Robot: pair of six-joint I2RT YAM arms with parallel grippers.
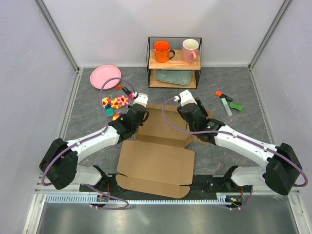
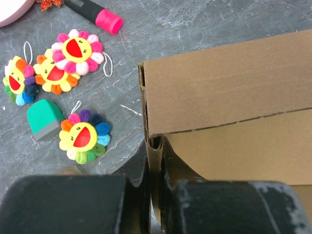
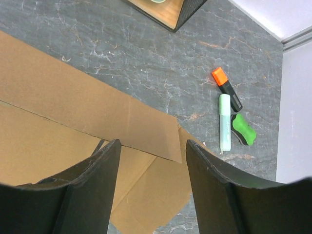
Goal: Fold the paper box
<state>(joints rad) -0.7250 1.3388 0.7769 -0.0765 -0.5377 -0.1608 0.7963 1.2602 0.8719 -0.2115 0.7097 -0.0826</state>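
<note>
The paper box (image 1: 156,165) is brown cardboard spread in the middle of the table, its big near panel lying flat and its far panel (image 2: 229,87) folded up. My left gripper (image 1: 138,116) is at the box's far left corner. In the left wrist view this gripper (image 2: 157,168) is shut on the thin upright edge of a cardboard flap. My right gripper (image 1: 193,116) hovers over the box's far right corner. Its jaws (image 3: 152,146) stand open, and the corner of the raised panel (image 3: 73,97) lies below them, untouched.
A pink plate (image 1: 105,76) lies at the back left. A wire shelf (image 1: 174,62) holds an orange mug (image 1: 161,50) and a pink mug (image 1: 190,49). Flower toys (image 2: 78,51), a teal eraser (image 2: 44,118) and a pink-capped marker (image 2: 97,14) lie left of the box; highlighters (image 3: 224,122) lie to the right.
</note>
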